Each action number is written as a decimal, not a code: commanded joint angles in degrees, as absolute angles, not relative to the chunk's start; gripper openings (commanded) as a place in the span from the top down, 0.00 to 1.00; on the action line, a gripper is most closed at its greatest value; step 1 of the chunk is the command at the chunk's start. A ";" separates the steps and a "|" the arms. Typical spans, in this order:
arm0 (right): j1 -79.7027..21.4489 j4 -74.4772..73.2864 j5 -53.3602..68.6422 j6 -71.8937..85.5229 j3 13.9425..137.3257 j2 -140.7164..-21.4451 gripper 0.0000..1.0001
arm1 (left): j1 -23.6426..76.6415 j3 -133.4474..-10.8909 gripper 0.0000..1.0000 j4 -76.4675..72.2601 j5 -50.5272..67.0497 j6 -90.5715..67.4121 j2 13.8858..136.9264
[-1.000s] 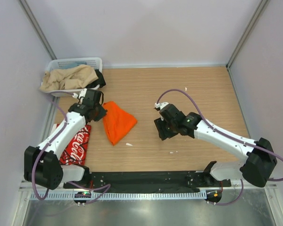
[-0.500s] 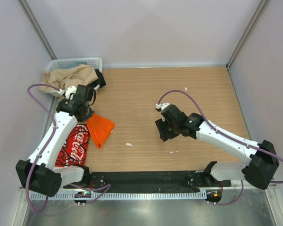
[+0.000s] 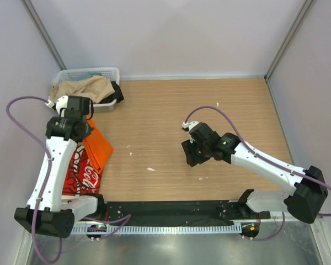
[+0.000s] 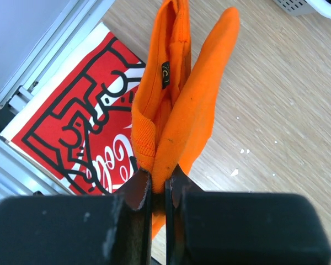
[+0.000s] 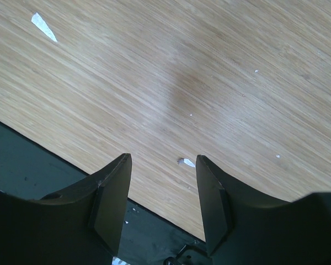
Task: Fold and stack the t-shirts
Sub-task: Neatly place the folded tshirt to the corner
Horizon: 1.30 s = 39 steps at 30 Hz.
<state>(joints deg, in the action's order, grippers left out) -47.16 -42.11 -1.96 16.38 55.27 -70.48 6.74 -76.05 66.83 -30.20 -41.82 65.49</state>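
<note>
The orange t-shirt (image 3: 99,150) hangs folded from my left gripper (image 3: 84,134), which is shut on its edge at the table's left side. Through the left wrist camera the orange t-shirt (image 4: 182,110) drapes down from between the fingers of the left gripper (image 4: 159,182), partly over the red t-shirt (image 4: 83,132). That red t-shirt (image 3: 83,175), with white script lettering, lies flat on the table by the left edge. My right gripper (image 3: 191,154) hovers open over bare wood at mid-table, and the right gripper (image 5: 161,182) has nothing between its fingers.
A white slatted basket (image 3: 107,72) with beige and dark cloth (image 3: 80,91) stands at the back left corner. Small white scraps (image 3: 150,169) dot the wooden table. A black strip (image 3: 171,208) runs along the near edge, between the arm bases.
My left gripper has carried the orange t-shirt leftward, from mid-left of the table to above the red t-shirt. The right arm has barely moved.
</note>
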 commanded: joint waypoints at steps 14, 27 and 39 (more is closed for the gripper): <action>-47.29 -41.31 1.49 14.68 55.37 -69.43 0.44 | 4.13 -72.70 1.00 66.97 -35.33 -42.10 59.07; -47.20 -41.13 2.81 13.80 55.72 -69.96 0.45 | 1.41 -63.20 1.00 70.75 -40.96 -47.19 53.10; -47.20 -41.31 3.34 13.80 55.72 -70.14 0.45 | 0.18 -61.17 1.00 71.54 -45.00 -49.74 55.54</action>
